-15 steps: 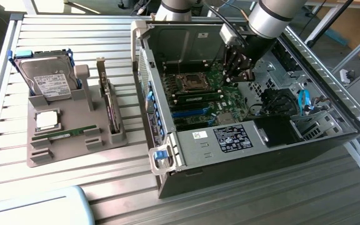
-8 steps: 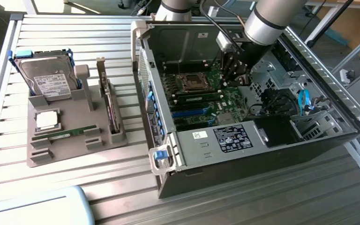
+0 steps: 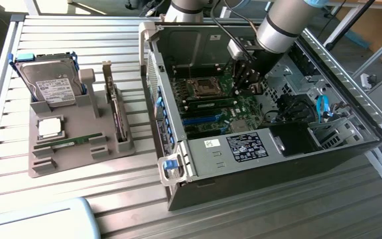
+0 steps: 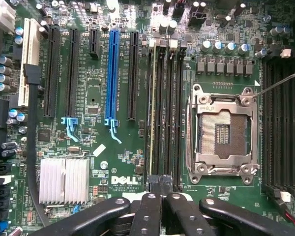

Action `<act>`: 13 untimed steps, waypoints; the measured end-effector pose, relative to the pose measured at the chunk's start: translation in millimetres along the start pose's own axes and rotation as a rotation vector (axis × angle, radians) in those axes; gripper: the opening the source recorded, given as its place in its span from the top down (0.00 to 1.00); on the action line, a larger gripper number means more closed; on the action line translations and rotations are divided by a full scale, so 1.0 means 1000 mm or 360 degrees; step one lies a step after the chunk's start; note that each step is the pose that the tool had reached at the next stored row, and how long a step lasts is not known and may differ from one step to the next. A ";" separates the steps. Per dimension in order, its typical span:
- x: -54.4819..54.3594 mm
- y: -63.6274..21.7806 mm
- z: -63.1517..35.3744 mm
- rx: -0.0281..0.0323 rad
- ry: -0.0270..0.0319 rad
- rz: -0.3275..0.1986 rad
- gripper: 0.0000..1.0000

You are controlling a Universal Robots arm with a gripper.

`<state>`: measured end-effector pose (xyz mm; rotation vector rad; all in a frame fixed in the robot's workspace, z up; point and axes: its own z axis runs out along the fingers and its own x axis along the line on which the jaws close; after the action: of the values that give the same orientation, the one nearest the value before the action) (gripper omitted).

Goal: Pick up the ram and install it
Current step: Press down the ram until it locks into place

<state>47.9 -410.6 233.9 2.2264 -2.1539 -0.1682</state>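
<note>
While the gripper (image 3: 250, 90) is hanging shut, the ram (image 3: 208, 103) is sitting in a memory slot

Though the arm is reaching down into the open computer case (image 3: 264, 174), its jaws are pressing together with nothing showing between them. In the wrist view the gripper (image 4: 160, 186) is hovering over one end of the bank of black memory slots, just beside the CPU socket (image 4: 221, 132). Whether the fingertips are touching the board or the ram cannot be told.

The ram (image 4: 153, 113) is standing on edge in one slot of that bank, on the side away from the socket. It is showing as a thin pale line running the slot's length. In the exterior view it is appearing as a narrow green strip on the motherboard (image 3: 244, 109), close to the socket and near the gripper.

On the exterior view's left, well apart from the case, a grey fixture tray (image 3: 78, 157) is carrying a hard drive (image 3: 51, 84), a square processor chip (image 3: 49, 127) and an upright expansion card (image 3: 116, 117). Another green memory stick (image 3: 68, 141) is lying in a cradle of the tray.
</note>
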 end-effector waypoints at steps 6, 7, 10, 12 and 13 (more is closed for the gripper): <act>0.000 -0.0007 0.0070 0.00004 -0.00149 -0.0001 0.89; 0.000 -0.0007 0.0070 0.00004 -0.00154 -0.0001 0.89; 0.000 -0.0001 0.0012 0.00005 -0.00158 -0.0002 0.89; 0.000 0.0007 -0.0065 0.00004 -0.00160 -0.0002 0.89; -0.001 0.0011 -0.0106 0.00004 -0.00158 -0.0002 0.89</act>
<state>47.9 -410.6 244.6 2.2317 -2.1578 -0.1795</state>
